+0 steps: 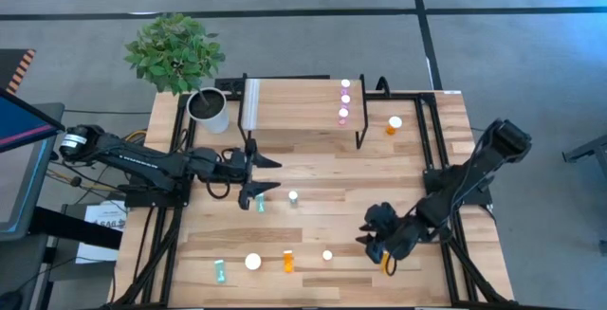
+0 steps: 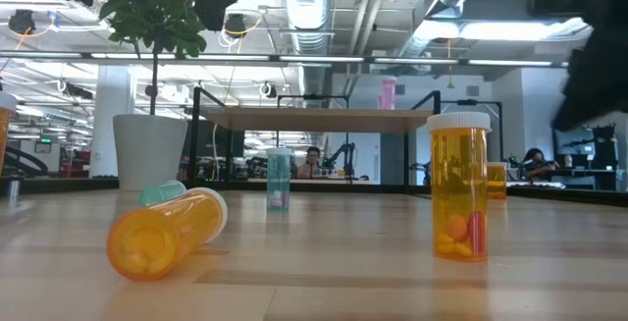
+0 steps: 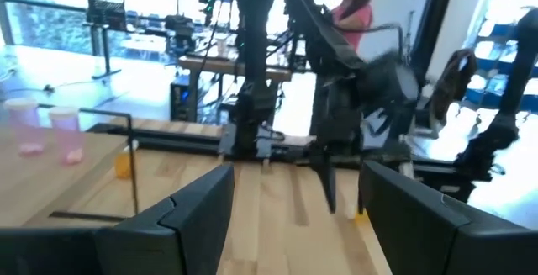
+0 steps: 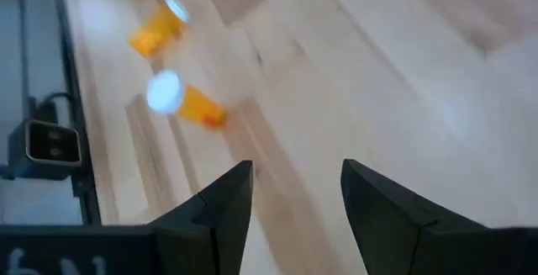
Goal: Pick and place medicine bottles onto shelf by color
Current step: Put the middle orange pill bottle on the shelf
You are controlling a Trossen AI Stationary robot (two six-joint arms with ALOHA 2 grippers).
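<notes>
Three pink medicine bottles (image 1: 344,100) stand in a row on the shelf (image 1: 294,109) at its right end. An orange bottle (image 1: 394,123) stands on the table right of the shelf. One teal bottle stands and another lies mid-table, close to my left gripper (image 1: 270,175), which is open, level and holds nothing. Near the front edge are a lying teal bottle (image 1: 219,270), a wide white-capped bottle (image 1: 252,262), an orange bottle (image 1: 288,260) and a small one (image 1: 327,255). My right gripper (image 1: 372,237) hovers open to their right, pointing down at a slant, with orange bottles (image 4: 189,103) ahead of it.
A white plant pot (image 1: 211,109) with a leafy plant stands at the shelf's left end. Black frame rails (image 1: 438,130) run along the table's sides. Apart from two teal bottles, bare wood lies between the shelf and the front row of bottles. People sit in the room beyond the table.
</notes>
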